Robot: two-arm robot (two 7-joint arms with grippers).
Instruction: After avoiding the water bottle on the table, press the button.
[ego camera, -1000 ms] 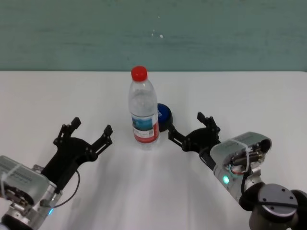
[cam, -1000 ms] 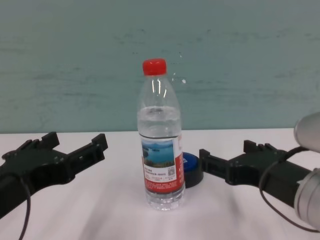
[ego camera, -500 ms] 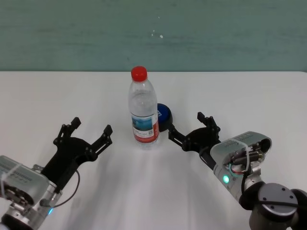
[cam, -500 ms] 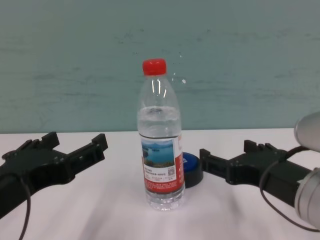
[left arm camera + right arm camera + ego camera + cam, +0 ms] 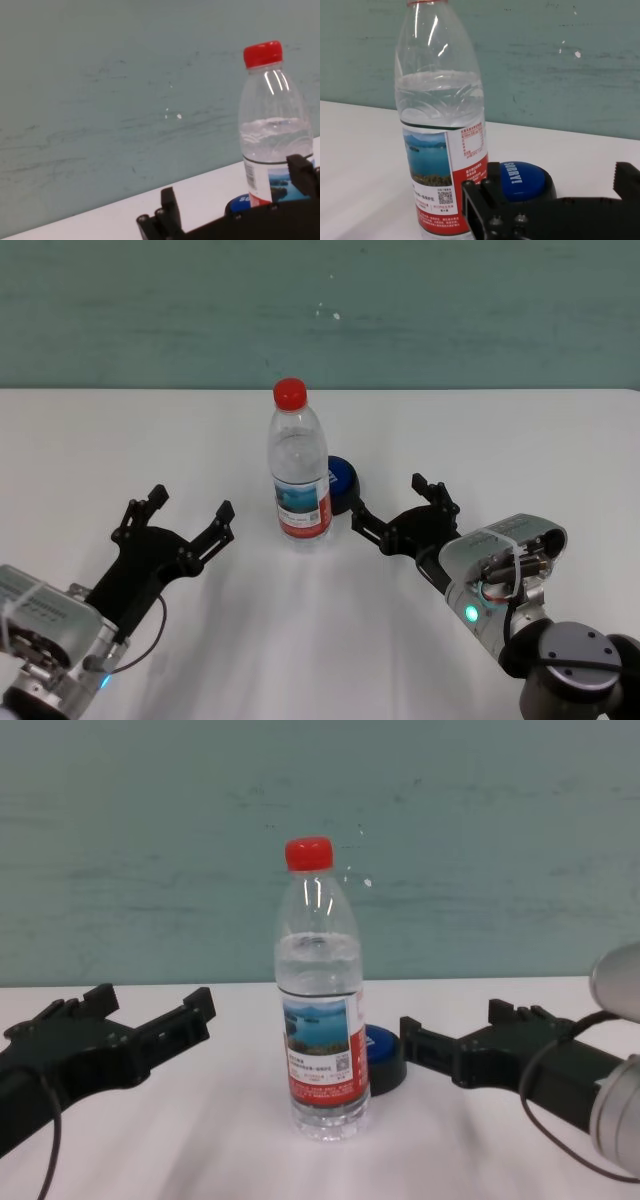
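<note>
On the table (image 5: 520, 440) in the head view, the right gripper (image 5: 398, 508) hovers low with fingers spread wide and empty; the bottle (image 5: 298, 468) stands upright just ahead of it toward its left, and the button (image 5: 341, 483) sits close beyond its tips, half hidden behind the bottle. The left gripper (image 5: 186, 518) rests wide and empty, the bottle well off to its right. From the left wrist, the bottle (image 5: 269, 125) rises past that gripper's far finger, with a sliver of button (image 5: 241, 202) at its foot. From the right wrist, the button (image 5: 522, 180) lies between the spread fingers, the bottle (image 5: 442, 125) just beside one. From the chest, the right gripper (image 5: 462, 1038) nearly reaches the button (image 5: 384, 1055). Pressing well likely means sliding in from the bottle-free side, then dropping onto the dome.
</note>
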